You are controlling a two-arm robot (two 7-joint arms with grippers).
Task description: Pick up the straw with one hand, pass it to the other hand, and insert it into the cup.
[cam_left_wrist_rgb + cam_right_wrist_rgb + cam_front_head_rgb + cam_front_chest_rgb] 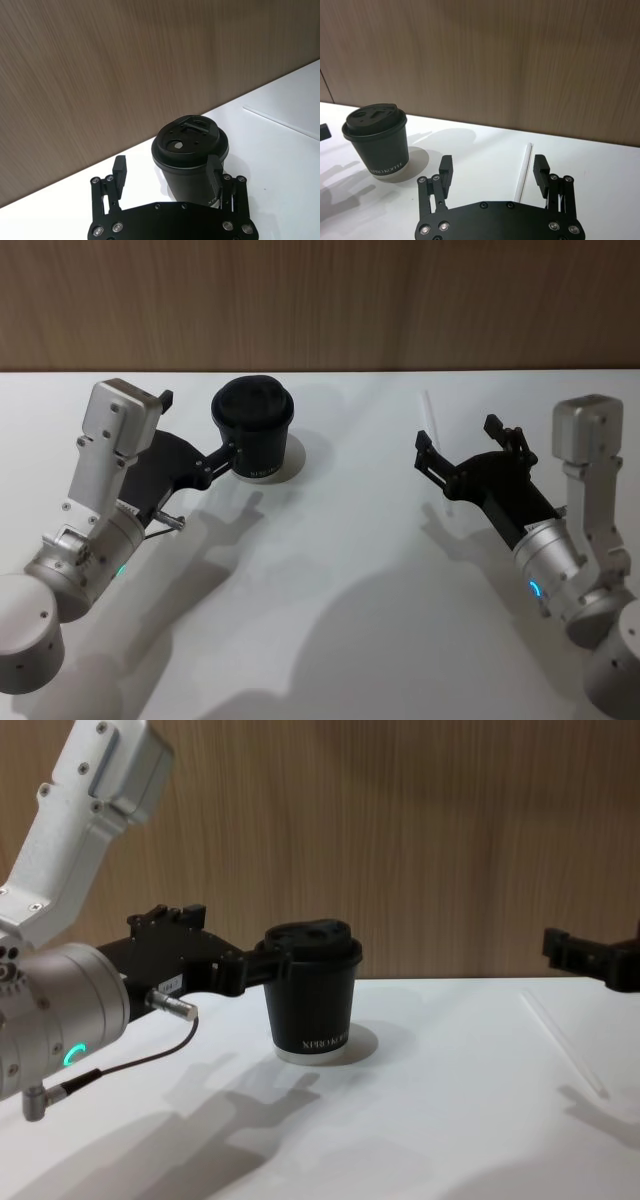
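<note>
The black lidded cup (255, 430) stands upright on the white table (330, 570), left of centre at the back. My left gripper (195, 427) is open just left of it, one fingertip right at the cup's side (192, 150); I cannot tell if they touch. The white straw (432, 420) lies flat on the table at the right. My right gripper (458, 440) hovers open above it. In the right wrist view the straw (524, 170) runs below the gap between the fingers (540, 167), nearer one of them. The chest view has the cup (312, 995), the straw (565, 1045) and the left gripper (225, 940).
A wood-panelled wall (320, 300) backs the table. A thin dark cable with a silver plug (170, 523) hangs from the left wrist. White table surface stretches between the cup and the straw and across the front.
</note>
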